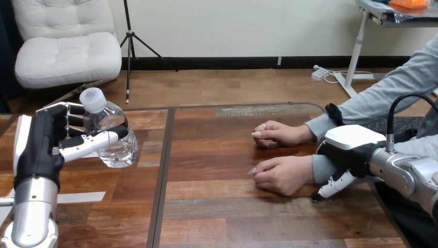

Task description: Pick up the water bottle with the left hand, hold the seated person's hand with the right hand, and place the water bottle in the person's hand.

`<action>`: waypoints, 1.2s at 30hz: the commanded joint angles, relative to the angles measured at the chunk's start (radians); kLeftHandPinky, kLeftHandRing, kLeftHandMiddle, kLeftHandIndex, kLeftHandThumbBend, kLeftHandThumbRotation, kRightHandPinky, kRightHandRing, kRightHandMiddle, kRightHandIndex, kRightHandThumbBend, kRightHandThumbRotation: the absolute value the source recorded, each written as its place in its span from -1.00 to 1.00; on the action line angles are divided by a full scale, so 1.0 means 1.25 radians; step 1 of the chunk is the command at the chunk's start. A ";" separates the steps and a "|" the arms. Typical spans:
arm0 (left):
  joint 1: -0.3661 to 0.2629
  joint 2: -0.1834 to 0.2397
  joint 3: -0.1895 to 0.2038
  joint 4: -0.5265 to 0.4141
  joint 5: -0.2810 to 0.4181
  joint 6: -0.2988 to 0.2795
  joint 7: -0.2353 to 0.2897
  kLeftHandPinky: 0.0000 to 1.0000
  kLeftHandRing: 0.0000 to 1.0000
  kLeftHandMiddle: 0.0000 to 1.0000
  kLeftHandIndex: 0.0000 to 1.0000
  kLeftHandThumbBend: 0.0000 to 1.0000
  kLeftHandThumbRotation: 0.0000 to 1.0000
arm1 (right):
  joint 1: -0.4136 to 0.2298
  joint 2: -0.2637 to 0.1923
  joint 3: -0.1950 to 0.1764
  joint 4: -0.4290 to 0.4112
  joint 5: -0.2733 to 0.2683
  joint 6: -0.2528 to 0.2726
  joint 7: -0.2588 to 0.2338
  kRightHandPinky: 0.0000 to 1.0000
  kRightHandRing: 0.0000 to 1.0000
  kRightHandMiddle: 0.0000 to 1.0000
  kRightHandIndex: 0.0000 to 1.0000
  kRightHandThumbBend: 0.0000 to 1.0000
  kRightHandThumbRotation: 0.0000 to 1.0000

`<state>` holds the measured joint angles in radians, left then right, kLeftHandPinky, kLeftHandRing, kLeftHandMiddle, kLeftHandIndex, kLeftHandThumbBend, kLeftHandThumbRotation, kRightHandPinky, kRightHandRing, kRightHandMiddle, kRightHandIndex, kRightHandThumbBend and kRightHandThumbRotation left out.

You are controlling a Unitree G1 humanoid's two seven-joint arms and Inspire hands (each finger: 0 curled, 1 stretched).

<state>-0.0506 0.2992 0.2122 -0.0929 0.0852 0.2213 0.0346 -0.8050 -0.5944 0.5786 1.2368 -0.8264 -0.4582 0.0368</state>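
The left robot hand [40,144] is clamping the water bottle [112,138] over the worktop's [217,212] left side.
The right robot hand [350,144] is sitting against the person's nearer wrist [314,167]; whether clasping it, I cannot tell.

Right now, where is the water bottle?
Head view, left side: the water bottle is tilted, gripped by the left hand, well apart from the person's hands resting on the table at right.
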 commanded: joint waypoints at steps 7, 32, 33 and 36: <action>-0.041 -0.001 0.007 -0.053 -0.007 -0.025 0.004 -0.36 -0.28 -0.19 -0.14 0.41 -1.00 | -0.063 0.017 -0.007 0.004 0.012 0.008 -0.014 -0.18 -0.03 0.07 0.16 0.66 -0.09; -0.041 0.002 0.007 -0.046 -0.006 -0.034 0.004 -0.37 -0.28 -0.19 -0.14 0.42 -1.00 | -0.060 0.023 -0.019 0.008 0.031 -0.004 -0.017 -0.32 -0.21 -0.06 0.01 0.47 -0.58; -0.041 0.002 0.007 -0.045 -0.005 -0.036 0.004 -0.37 -0.28 -0.19 -0.14 0.42 -1.00 | -0.060 0.023 -0.018 0.008 0.031 -0.004 -0.015 -0.32 -0.22 -0.06 0.01 0.45 -0.61; -0.042 0.002 0.008 -0.045 -0.007 -0.036 0.002 -0.37 -0.28 -0.19 -0.14 0.42 -1.00 | -0.059 0.024 -0.023 0.010 0.041 -0.008 -0.012 -0.34 -0.23 -0.08 -0.02 0.42 -0.69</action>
<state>-0.0497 0.2988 0.2122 -0.0928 0.0839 0.2192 0.0346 -0.8061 -0.5877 0.5777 1.2425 -0.8070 -0.4631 0.0245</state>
